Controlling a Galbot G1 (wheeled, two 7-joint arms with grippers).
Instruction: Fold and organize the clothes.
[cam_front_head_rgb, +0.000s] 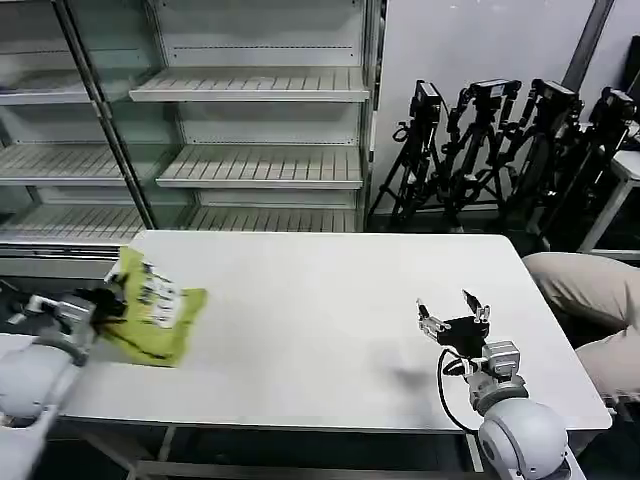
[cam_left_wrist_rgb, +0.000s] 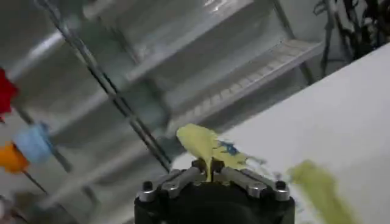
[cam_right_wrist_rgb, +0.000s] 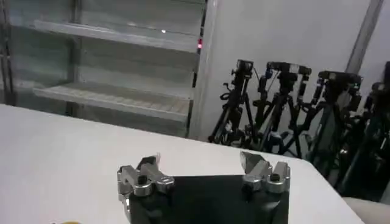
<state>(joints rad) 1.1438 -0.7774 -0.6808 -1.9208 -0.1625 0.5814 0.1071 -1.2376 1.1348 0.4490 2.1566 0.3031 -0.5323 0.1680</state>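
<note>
The clothes are one lime yellow-green T-shirt (cam_front_head_rgb: 152, 312) with a white print, bunched into a loose bundle at the left edge of the white table (cam_front_head_rgb: 320, 330). My left gripper (cam_front_head_rgb: 112, 300) is shut on a fold of the T-shirt, which hangs from it down onto the tabletop. In the left wrist view the fabric (cam_left_wrist_rgb: 204, 146) is pinched between the fingertips of the left gripper (cam_left_wrist_rgb: 208, 167). My right gripper (cam_front_head_rgb: 452, 308) stands open and empty over the table's right part; the right wrist view shows the right gripper (cam_right_wrist_rgb: 200, 164) with fingers wide apart.
Metal shelving (cam_front_head_rgb: 250, 140) stands behind the table. Black tripods (cam_front_head_rgb: 500, 150) are grouped at the back right. A person's leg in beige trousers (cam_front_head_rgb: 590, 295) shows at the table's right edge. The table's middle is bare.
</note>
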